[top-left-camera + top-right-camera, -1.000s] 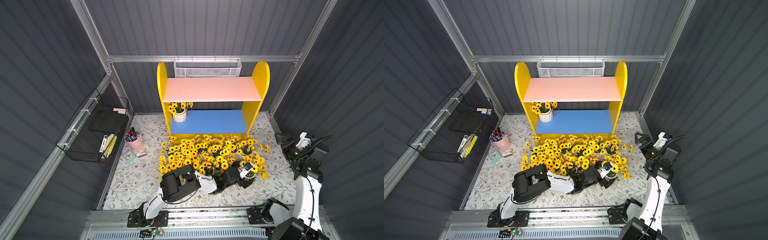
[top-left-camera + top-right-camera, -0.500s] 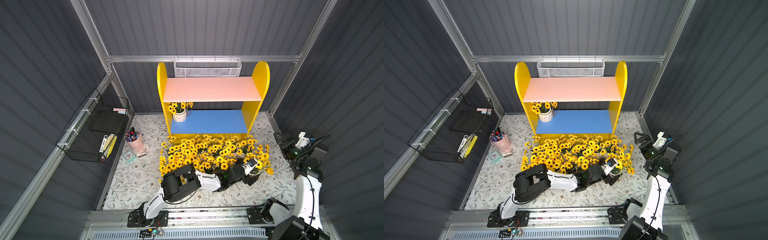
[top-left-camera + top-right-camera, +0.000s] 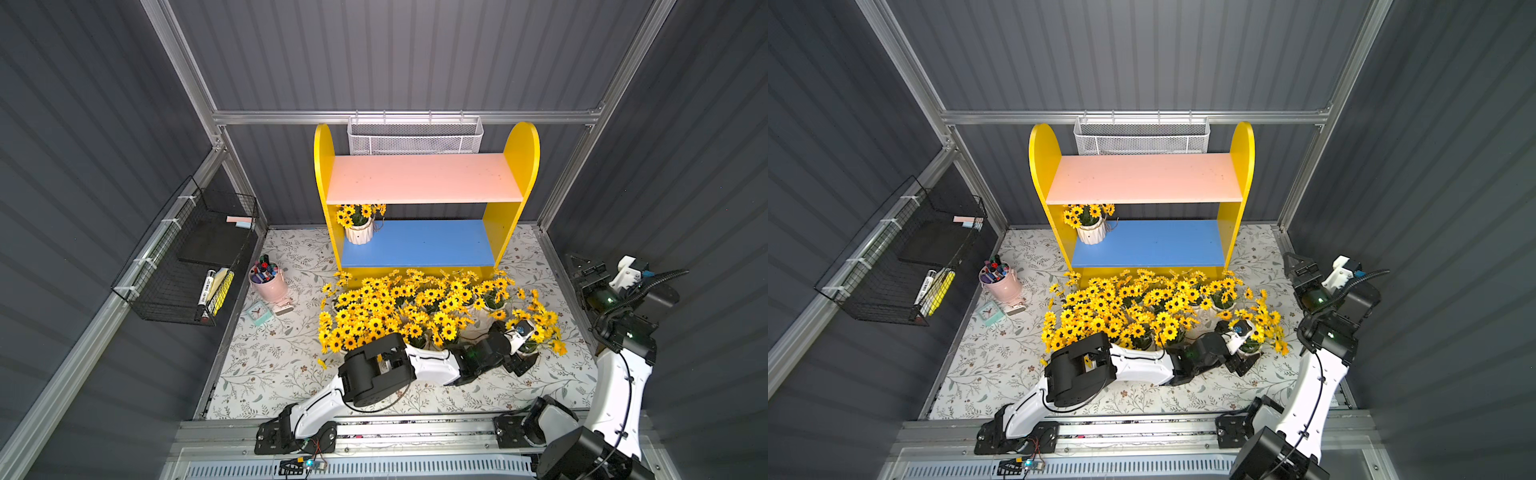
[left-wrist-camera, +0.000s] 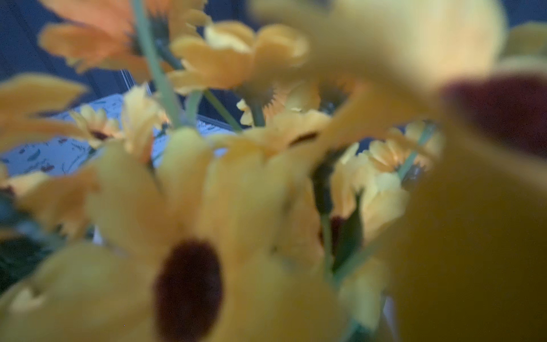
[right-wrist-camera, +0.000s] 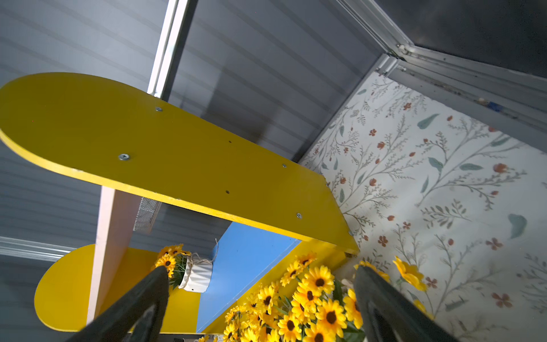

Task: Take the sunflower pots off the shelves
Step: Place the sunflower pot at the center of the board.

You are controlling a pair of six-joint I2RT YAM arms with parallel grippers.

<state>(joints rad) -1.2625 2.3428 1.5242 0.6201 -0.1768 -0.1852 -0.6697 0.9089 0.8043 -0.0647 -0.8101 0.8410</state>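
**Obs.** The shelves (image 3: 521,153) carry one sunflower pot (image 3: 359,232). It stands upright at the left end of the blue lower board (image 3: 419,245), just beside the yellow side panel and under the pink upper board (image 3: 424,178). The other pots (image 3: 415,307) stand crowded on the floral surface (image 3: 266,357), directly in front of the shelves.

**Hands.** The left hand (image 3: 520,360) lies low at the right front edge of the crowd, jaws set wide about an edge pot (image 3: 530,351). I cannot tell whether it is clamped or only around the pot; the left wrist view is all blurred petals. The right hand (image 5: 260,271) sits near the right wall with its fingers apart and nothing between them, facing the shelf pot.

**Judgement.** The step in hand looks like parking the edge pot, and the task is nearly done.

**Method notes.**
- Seat the edge pot flat on bare surface, apart from its neighbours, before letting go.
- Back the hand out low along its own line; a sideways sweep would likely snag blooms and tip pots.
- For the shelf pot, come in over the crowd, then drop below the pink board.
- Grip the ribbed white body, not the stems.
- Draw it forward clear of the upper board before lifting.
- The side panel leaves little room for the outer finger, so centre the jaws carefully.
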